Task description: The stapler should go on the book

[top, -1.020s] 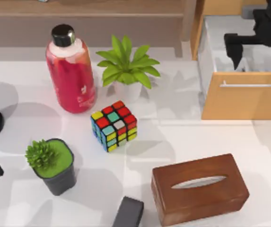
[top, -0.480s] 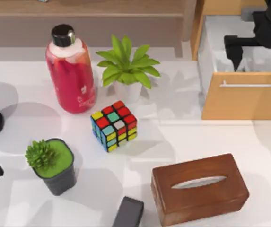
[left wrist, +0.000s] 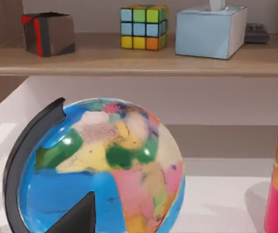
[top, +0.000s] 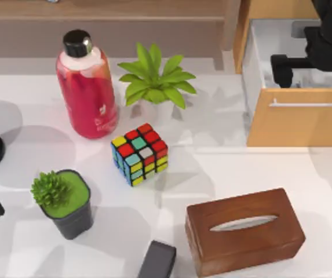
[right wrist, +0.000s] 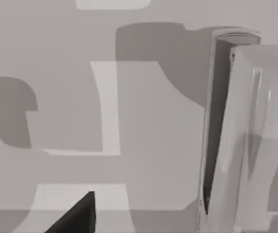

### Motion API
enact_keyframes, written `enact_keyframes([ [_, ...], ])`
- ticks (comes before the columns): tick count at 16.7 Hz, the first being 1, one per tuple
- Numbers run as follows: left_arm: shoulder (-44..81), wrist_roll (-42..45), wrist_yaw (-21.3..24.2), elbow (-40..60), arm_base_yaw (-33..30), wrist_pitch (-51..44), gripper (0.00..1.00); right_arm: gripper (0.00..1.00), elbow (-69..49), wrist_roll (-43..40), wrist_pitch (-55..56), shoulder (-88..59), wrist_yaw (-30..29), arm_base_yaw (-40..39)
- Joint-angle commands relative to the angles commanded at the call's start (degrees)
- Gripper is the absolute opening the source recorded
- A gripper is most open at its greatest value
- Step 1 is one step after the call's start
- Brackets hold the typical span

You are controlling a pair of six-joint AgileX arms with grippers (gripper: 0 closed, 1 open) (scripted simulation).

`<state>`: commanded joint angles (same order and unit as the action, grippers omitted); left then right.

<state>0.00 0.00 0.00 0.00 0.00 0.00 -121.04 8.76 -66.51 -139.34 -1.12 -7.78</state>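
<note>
Right pincer (top: 307, 63), fingers spread apart and holding nothing, hangs over the open wooden drawer with the white interior (top: 298, 119) at the tabletop's (top: 223, 168) far right. Well apart, at the near edge, the dark grey object (top: 157, 260) lies just beside the brown wooden tissue box (top: 244, 230). Left arm sits parked at the left edge by the colourful globe (left wrist: 105, 170).

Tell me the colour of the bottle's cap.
Black, on the red bottle; the cap shows best in the top view.
</note>
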Motion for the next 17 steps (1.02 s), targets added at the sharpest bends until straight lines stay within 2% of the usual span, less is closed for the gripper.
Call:
enact_keyframes([
  [9, 0.0, 0.0, 0.0, 0.0, 0.0, 0.0, 1.0, 1.0, 0.26, -0.07, 2.78, -2.0, 0.09, 0.15],
  [17, 0.0, 0.0, 0.0, 0.0, 0.0, 0.0, 1.0, 0.4, 0.26, -0.07, 2.78, -2.0, 0.09, 0.15],
])
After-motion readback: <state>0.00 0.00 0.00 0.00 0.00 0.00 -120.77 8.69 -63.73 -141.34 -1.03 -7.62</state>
